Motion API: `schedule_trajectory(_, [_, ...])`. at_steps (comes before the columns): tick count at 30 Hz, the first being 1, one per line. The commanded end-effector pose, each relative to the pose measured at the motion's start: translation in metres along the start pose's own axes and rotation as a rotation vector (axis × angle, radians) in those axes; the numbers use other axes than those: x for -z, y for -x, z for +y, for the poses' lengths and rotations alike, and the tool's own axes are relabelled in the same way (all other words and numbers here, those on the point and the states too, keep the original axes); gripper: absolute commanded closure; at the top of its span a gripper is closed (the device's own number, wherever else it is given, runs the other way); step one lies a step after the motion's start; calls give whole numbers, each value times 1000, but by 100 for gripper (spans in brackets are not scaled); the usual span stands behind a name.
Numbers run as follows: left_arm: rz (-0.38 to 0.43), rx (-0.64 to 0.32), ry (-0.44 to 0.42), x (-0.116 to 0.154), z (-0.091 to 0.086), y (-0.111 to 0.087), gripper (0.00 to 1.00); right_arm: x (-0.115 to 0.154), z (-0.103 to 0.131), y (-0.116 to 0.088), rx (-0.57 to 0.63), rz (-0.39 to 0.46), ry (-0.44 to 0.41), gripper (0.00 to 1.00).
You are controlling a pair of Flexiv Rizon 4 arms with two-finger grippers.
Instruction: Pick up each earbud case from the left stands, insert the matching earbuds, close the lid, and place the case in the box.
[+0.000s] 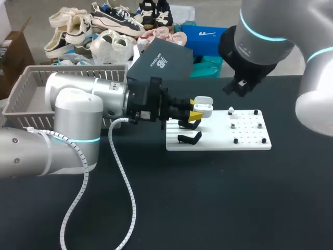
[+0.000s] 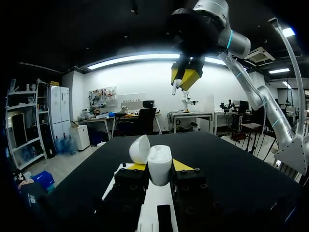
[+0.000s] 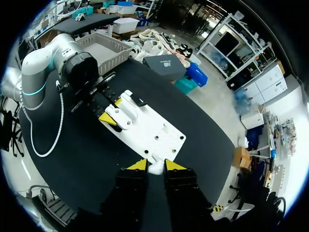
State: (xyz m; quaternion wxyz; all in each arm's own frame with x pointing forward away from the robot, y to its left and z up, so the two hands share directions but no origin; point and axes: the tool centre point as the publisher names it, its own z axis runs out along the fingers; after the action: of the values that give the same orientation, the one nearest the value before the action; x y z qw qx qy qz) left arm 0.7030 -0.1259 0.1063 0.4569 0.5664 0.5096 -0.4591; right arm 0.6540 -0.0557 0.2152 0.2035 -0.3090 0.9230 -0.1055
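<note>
Inserting earbuds: left hand grasps the open earbud case above the white stand plate; right hand pinches an earbud higher up. Next, lower it precisely into the case's socket.

Board's left end: blocked by stands and left gripper clasping a case. Far edge: overhung by right gripper pinching an earbud. Table's near right corner: left bare.
</note>
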Motion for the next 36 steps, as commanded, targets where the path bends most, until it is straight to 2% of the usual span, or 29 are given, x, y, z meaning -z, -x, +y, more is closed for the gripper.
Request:
schedule_trajectory(1, [-2, -1, -3, -1, 2, -1, 100, -10, 17, 20, -13, 143, -23, 100])
schedule_trajectory(7, [-2, -1, -3, -1, 2, -1, 100, -16, 27, 22, -24, 175, -39, 100])
schedule_trajectory(11, [-2, -1, -3, -1, 2, -1, 100, -17, 31, 17, -40, 160, -10, 100])
schedule_trajectory(27, [-2, -1, -3, -1, 2, -1, 100, -17, 31, 17, -40, 160, -10, 100])
schedule_trajectory(29, [-2, -1, -3, -1, 2, -1, 100, -18, 24, 21, -162, 273, -25, 100])
schedule_trajectory(31, [-2, -1, -3, -1, 2, -1, 100, -15, 21, 28, -307, 284, 30, 100])
schedule_trajectory(32, [-2, -1, -3, -1, 2, -1, 100, -14, 20, 30, -348, 326, 24, 100])
schedule_trajectory(36, [-2, -1, -3, -1, 2, -1, 100, -13, 22, 30, -410, 378, -34, 100])
